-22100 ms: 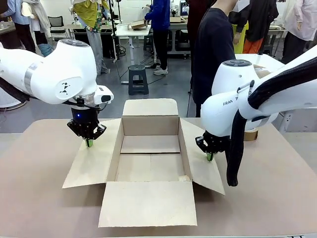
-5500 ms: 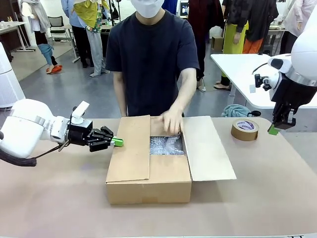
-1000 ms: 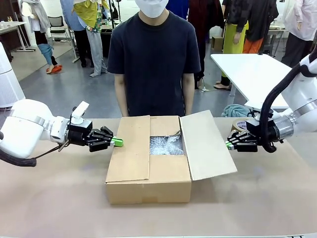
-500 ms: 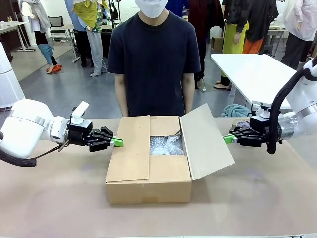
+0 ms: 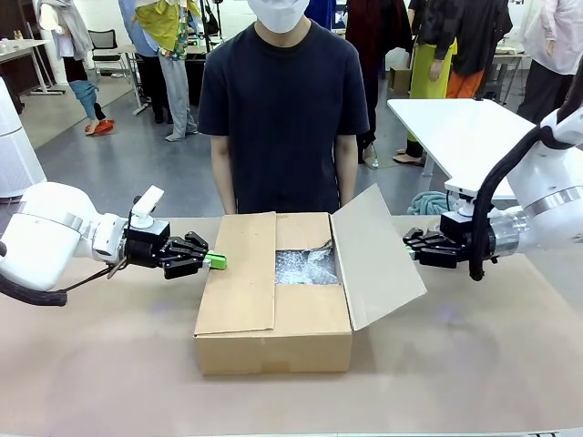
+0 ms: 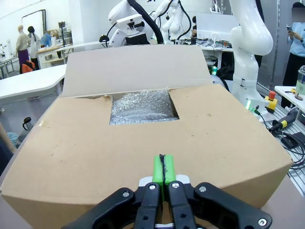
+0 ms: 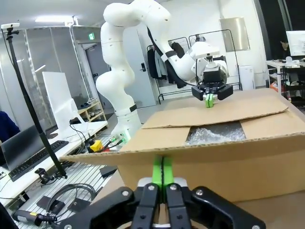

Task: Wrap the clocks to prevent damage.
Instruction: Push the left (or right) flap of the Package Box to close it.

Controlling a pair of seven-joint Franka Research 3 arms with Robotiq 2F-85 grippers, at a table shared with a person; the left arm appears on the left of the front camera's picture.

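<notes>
Centre frame: we see the cardboard box (image 5: 273, 339) holding bubble wrap (image 5: 305, 267); clenched left pincer (image 5: 217, 261) at its folded left flap (image 5: 241, 278), clenched right pincer (image 5: 409, 244) against its raised right flap (image 5: 375, 257).

Brown table (image 5: 91, 364) runs across the front, and a person in a dark T-shirt (image 5: 284, 100) stands at its far edge, facing this way. Off to the right sits a white table (image 5: 465, 127), a teal cloth (image 5: 428, 202) bunched low beside it. The left wrist view picks up a red button (image 6: 271, 95) near some cables (image 6: 290, 138); the right wrist view, a black keyboard (image 7: 40, 162)
</notes>
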